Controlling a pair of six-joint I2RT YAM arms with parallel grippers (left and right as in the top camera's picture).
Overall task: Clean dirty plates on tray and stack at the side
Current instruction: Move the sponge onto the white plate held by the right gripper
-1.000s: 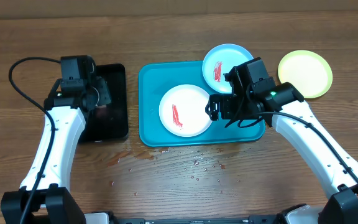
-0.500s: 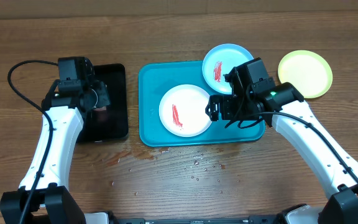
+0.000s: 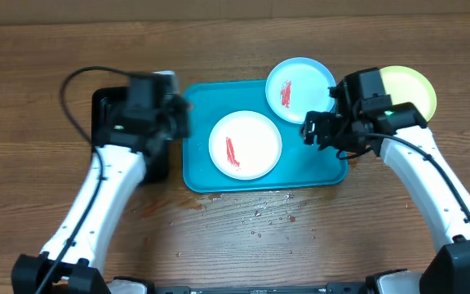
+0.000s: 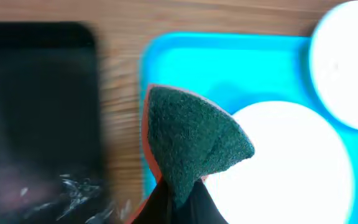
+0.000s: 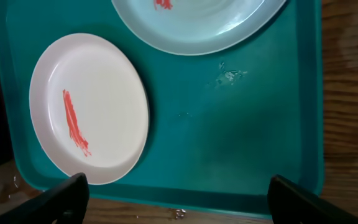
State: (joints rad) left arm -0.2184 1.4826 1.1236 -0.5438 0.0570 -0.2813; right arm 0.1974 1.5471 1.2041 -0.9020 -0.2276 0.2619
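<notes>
You have the yellow-green plate (image 3: 414, 98) clean near the table's (image 3: 219, 245) far-right corner; white plate (image 3: 245, 145) and blue plate (image 3: 300, 88) wait smeared on the tray (image 3: 317, 165). Left end effector (image 4: 179, 194) clamps a sponge (image 4: 191, 137); right end effector (image 5: 178, 196) is spread, empty.

"How many plates do you count?"

"Three: a white plate (image 3: 245, 144), a light blue plate (image 3: 300, 88) and a yellow-green plate (image 3: 419, 98)."

"Any marked?"

"Two. A red smear (image 3: 232, 153) on the white, and a second red smear (image 3: 285, 90) on the blue."

"Trays?"

"Two: one turquoise tray (image 3: 198, 167), one black tray (image 3: 103, 110)."

"Anything else?"

"One green sponge (image 4: 191, 143). And two robot arms, the left arm (image 3: 104, 188) and the right arm (image 3: 419, 175)."
</notes>
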